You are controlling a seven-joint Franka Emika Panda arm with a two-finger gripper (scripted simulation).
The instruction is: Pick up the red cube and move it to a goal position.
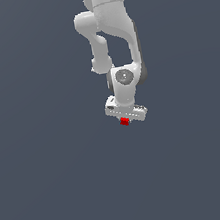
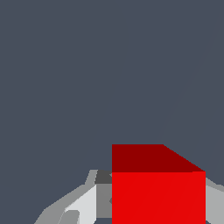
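Note:
The red cube (image 1: 125, 122) is a tiny bright red block right under the white gripper (image 1: 125, 120) of the arm, in the middle of the exterior view. In the wrist view the red cube (image 2: 158, 188) fills the space between the two grey-white fingers (image 2: 81, 205), which press on its sides. The gripper (image 2: 158, 210) is shut on the cube. No goal marker shows in either view.
The white arm (image 1: 115, 35) comes down from the upper middle of the exterior view. Around it is a plain dark grey-blue ground (image 1: 53, 182) with no other objects in view.

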